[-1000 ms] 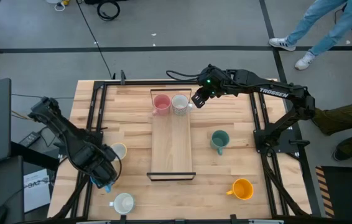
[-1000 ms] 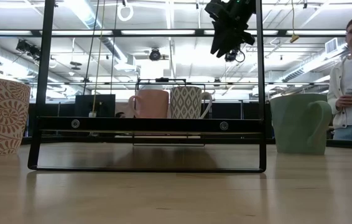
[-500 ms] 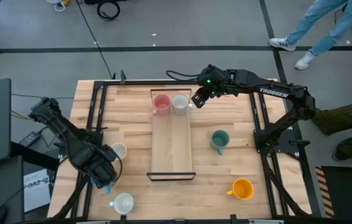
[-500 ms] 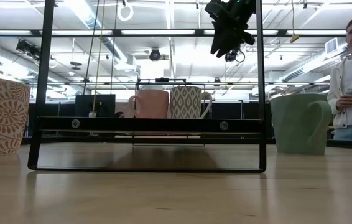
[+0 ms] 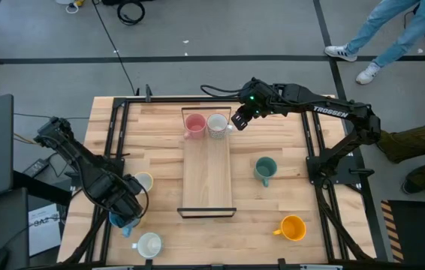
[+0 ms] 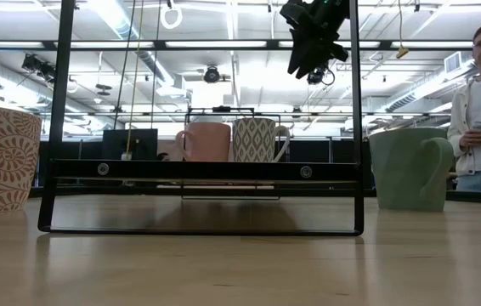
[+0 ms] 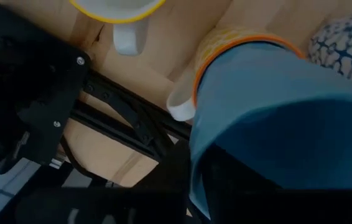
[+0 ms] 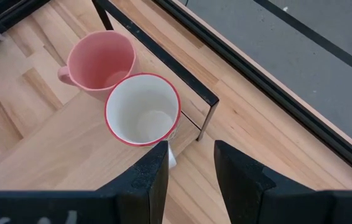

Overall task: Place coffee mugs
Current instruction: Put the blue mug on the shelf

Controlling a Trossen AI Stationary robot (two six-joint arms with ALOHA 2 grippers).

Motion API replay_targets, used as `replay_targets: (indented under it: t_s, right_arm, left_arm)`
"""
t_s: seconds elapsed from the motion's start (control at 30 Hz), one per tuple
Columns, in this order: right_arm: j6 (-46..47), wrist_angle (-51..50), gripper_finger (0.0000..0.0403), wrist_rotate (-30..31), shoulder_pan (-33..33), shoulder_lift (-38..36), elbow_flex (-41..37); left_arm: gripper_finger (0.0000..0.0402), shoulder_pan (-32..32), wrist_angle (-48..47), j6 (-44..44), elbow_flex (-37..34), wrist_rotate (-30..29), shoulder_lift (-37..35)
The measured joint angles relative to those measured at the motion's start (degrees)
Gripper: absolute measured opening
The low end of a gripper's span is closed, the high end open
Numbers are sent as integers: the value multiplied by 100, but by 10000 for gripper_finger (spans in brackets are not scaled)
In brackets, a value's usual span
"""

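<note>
— Nearest the front edge of the desk [image 5: 160,146]?
— White mug [image 5: 149,244] at the left corner. Just behind it, left claw [image 5: 125,216] low over the blue mug [image 7: 275,124]. It is pinching it.
— Farther back?
— Orange mug [image 5: 293,228] on the right, cream mug [image 5: 143,181] beside the left claw, teal mug [image 5: 265,169] right of the tray [image 5: 207,180]. Pink mug [image 5: 194,124] and patterned mug [image 5: 217,124] side by side at the tray's far end. Right claw [image 8: 190,148] hovering to the right of the patterned mug, spread, empty.

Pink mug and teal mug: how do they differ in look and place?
The pink mug stands on the wooden tray, touching a white mug; the teal mug stands alone on the bare table, off the tray. Both are upright, and no gripper holds either.
</note>
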Motion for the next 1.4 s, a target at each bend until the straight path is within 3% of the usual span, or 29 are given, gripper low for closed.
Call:
replay_targets:
  t_s: [0.43, 0.9, 1.1, 1.4]
  right_arm:
    - [2, 0, 135, 0, 0, 0, 0]
    - [-7, 0, 135, 0, 0, 0, 0]
    - [-43, -2, 135, -102, 0, 0, 0]
    - [-195, -22, 135, -464, 0, 0, 0]
  left_arm:
    - [28, 474, -420, 1088, 795, -120, -13]
    - [27, 1494, -412, 2769, 1756, -377, -26]
    - [27, 2081, -412, 3718, 2205, -427, -28]
    - [27, 3261, -402, 6044, 2697, -1152, -28]
